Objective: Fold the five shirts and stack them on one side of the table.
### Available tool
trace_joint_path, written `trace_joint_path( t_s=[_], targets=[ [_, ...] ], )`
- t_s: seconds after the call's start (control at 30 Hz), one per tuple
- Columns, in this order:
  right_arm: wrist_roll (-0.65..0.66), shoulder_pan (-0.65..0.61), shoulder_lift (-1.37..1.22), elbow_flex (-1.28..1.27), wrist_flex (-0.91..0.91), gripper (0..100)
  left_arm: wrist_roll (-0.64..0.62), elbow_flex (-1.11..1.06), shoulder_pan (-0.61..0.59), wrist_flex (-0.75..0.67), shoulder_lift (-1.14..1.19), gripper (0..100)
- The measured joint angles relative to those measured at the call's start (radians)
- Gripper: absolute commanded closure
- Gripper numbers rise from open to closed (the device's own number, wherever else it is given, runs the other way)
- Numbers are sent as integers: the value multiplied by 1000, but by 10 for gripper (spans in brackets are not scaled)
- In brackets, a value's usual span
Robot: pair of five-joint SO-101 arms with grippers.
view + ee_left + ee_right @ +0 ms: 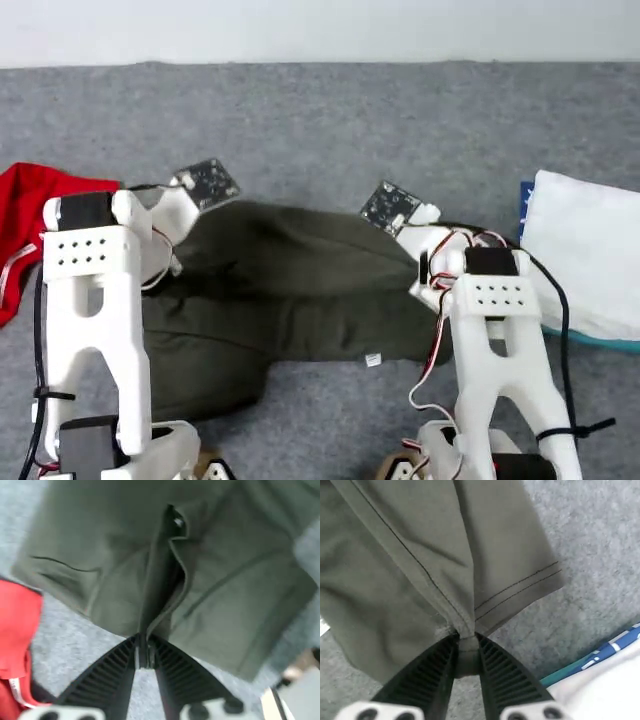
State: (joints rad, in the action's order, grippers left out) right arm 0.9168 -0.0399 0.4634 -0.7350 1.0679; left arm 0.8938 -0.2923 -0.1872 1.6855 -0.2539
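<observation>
While clamped on the olive shirt (290, 290) with left pincer (143, 652) and right pincer (466, 647), seemed mid-task: had a folded stack (590, 255) beside, a crumpled red shirt (25, 215) waiting.

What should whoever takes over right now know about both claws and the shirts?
Left claw shut on an edge of the olive shirt, beside the red shirt; right claw shut on its edge nearer the stack.
Olive shirt lies spread mid-table, unfolded. Red shirt crumpled at the left edge of the table.
Done: folded stack at the right edge, white on top, blue and teal edges beneath.
Left: fold olive, then red, stack both.
</observation>
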Motion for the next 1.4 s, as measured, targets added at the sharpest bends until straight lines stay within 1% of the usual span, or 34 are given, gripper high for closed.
trace_joint_path(
  t_s=[0.13, 0.33, 0.57, 0.7, 0.83, 0.97, 1.23, 1.4],
  targets=[
    [0, 0, 0, 0, 52, 988, 44, 0, -61, 11, -2, 985],
    [40, 0, 0, 0, 97, 988, 118, 0, -161, 14, -2, 985],
    [44, 0, 0, 0, 112, 988, 187, 0, -172, 38, -6, 985],
    [44, 0, 3, 0, 157, 988, 253, 0, -207, 38, -6, 985],
    [44, 0, 37, 0, 163, 987, 308, 0, -239, 38, -6, 985],
    [44, 0, 37, 0, 169, 987, 336, 0, -241, 38, -6, 985],
    [44, 0, 37, 0, 172, 987, 489, -77, -241, 38, -6, 985],
    [44, 0, 37, 0, 221, 987, 549, -103, -244, 41, -6, 985]
  ],
)
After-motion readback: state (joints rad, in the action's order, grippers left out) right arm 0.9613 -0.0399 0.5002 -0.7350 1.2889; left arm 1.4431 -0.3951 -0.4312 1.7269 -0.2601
